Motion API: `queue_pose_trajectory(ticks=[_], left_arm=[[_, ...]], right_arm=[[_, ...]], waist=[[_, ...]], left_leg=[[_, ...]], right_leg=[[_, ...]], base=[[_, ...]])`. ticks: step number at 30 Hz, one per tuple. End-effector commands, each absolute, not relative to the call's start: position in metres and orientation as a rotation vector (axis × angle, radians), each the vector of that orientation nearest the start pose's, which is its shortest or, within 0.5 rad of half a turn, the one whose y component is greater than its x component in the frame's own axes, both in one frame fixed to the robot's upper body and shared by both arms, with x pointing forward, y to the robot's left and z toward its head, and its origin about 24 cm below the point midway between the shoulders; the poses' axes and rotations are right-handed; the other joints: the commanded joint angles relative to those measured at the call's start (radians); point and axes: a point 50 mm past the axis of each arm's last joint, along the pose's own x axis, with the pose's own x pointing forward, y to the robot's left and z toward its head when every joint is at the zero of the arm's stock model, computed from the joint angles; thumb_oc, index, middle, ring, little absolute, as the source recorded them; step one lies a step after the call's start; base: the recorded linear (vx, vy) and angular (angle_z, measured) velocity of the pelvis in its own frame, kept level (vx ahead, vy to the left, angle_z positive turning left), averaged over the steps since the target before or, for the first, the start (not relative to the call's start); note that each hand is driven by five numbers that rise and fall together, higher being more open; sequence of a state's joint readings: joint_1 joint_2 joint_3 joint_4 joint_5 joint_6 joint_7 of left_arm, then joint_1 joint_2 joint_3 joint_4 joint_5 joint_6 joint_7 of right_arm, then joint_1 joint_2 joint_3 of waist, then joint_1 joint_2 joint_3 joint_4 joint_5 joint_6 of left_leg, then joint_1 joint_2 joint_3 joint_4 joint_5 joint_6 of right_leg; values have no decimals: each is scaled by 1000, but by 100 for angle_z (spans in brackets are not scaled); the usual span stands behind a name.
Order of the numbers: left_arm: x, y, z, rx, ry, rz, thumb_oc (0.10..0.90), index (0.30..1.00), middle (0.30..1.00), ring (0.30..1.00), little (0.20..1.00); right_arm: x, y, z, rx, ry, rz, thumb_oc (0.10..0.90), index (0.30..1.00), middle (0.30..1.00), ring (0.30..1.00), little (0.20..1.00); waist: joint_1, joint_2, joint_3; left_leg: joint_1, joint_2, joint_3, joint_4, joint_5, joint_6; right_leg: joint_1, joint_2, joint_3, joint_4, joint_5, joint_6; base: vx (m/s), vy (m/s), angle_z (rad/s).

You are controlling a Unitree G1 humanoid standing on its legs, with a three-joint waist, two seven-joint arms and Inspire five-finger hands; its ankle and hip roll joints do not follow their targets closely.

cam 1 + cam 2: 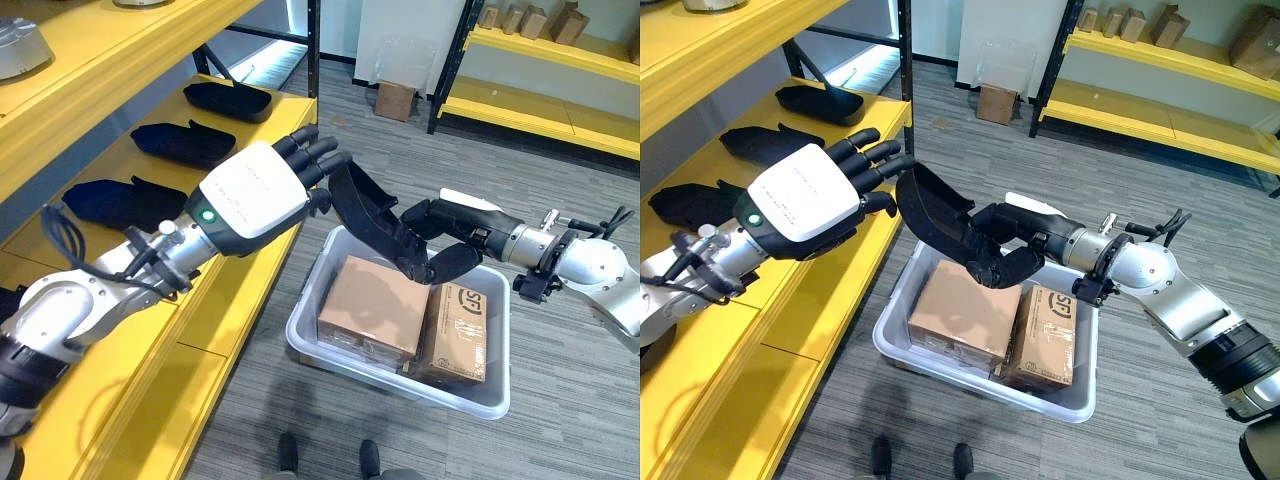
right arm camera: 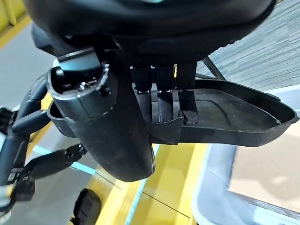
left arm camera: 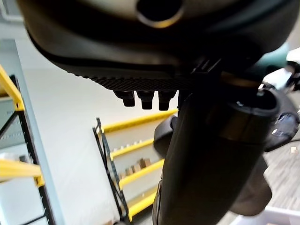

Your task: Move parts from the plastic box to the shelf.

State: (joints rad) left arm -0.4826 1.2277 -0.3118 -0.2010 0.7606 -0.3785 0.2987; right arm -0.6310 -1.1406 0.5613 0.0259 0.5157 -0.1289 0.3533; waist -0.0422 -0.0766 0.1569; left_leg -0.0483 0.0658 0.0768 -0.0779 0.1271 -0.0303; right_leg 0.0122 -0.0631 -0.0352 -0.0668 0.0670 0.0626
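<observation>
On the yellow shelf (image 1: 150,330), three black parts (image 1: 180,143) are already lying in a row. Your left hand (image 1: 262,185) is reaching toward the plastic box (image 1: 470,392), fingers nearly straight, tips touching the black part (image 1: 940,228) above it. Your right hand (image 1: 1015,245) is gripping that part, fingers curled over its rim. It looks light, stiff and thin-walled, so take it by the rim. Cardboard boxes (image 1: 375,305) are sitting inside the plastic box.

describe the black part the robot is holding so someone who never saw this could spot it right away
Find the grey plastic box on the floor beside the yellow shelf. Above its rim, the right hand grips a black tray-shaped part, with the left hand at its other end. Unlike the similar black parts on the shelf, it is held in mid-air.
</observation>
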Motion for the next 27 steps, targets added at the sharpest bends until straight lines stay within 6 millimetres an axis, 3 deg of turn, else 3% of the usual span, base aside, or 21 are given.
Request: queue_pose_trajectory(ticks=[1, 7, 14, 19, 27], left_arm=[[251, 199, 260, 1793, -1204, -92, 900, 1000, 1000, 1000, 1000], [243, 220, 268, 1881, -1165, -20, 900, 1000, 1000, 1000, 1000], [239, 226, 276, 1892, -1175, 50, 900, 1000, 1000, 1000, 1000], [239, 219, 277, 1862, -1209, 45, 900, 1000, 1000, 1000, 1000], [249, 191, 271, 1791, -1269, -86, 900, 1000, 1000, 1000, 1000]], right_arm=[[302, -206, 226, -719, -398, 632, 400, 300, 300, 300, 300], [300, -216, 224, -726, -383, 601, 400, 300, 300, 300, 300], [298, -218, 221, -726, -375, 603, 400, 300, 300, 300, 300], [299, -215, 220, -717, -380, 611, 400, 300, 300, 300, 300], [301, -205, 222, -699, -399, 640, 400, 300, 300, 300, 300]], waist=[[17, -18, -208], [31, -16, -207], [32, -12, -209], [24, -9, -213], [5, -6, -214]], left_leg=[[58, 93, 24, -9, -67, -74], [58, 90, 20, -9, -67, -74], [57, 86, 15, -9, -68, -73], [58, 85, 17, -9, -70, -72], [63, 86, 21, -9, -73, -71]], right_leg=[[25, -95, -5, 29, -15, 116], [28, -96, -12, 26, -14, 116], [32, -98, -18, 24, -16, 116], [34, -99, -16, 22, -16, 115], [32, -99, -8, 24, -18, 115]], base=[[0, 0, 0], [0, 0, 0], [2, 1, 1], [0, 0, 0], [0, 0, 0]])
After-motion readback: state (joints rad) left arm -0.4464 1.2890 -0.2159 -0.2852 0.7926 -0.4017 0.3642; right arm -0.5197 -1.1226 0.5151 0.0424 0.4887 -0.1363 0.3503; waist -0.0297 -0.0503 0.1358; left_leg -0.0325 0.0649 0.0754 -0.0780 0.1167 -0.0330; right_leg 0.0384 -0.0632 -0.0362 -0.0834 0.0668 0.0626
